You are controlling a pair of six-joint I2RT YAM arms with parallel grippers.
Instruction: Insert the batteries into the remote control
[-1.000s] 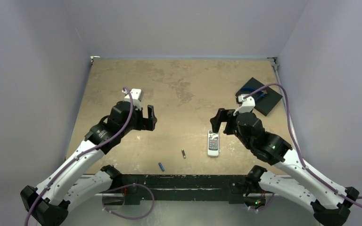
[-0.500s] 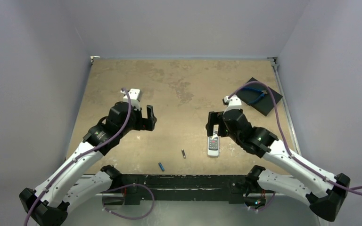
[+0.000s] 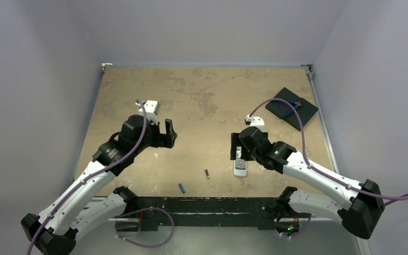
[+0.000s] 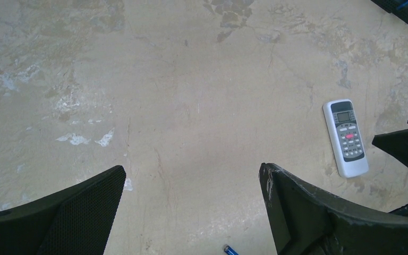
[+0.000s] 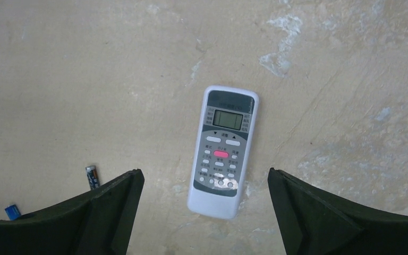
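Two claws noted, both with fingers spread wide apart and nothing between the pads.

Right claw [image 5: 202, 176]: poised directly over the remote [image 5: 223, 151]. In the wrist view the remote lies lengthwise in the gap between the two fingers, closer to the right one, with clear worktop [image 3: 202, 90] showing on both sides. No contact is seen. From the overhead view the claw covers the far end of the remote; its height above it cannot be judged reliably, though it appears low.

Remote: flat on the worktop, buttons and screen facing up, screen end pointing away from the arm bases. It sits right of centre, towards the near edge.

Batteries: both loose on the worktop, left of the remote and apart from each other. The dark battery [image 3: 207, 173] lies near the remote, just outside the right claw's left finger in the wrist view. The blue battery [image 3: 181, 187] lies further left and closer to the near edge.

Left claw [image 3: 164, 135]: held over bare worktop at centre-left, well apart from the remote, which lies off to its right. The blue battery shows at the bottom edge of its wrist view.

Pad [image 3: 292, 109]: black, at the far right, with blue-handled pliers [image 3: 292, 104] on it.
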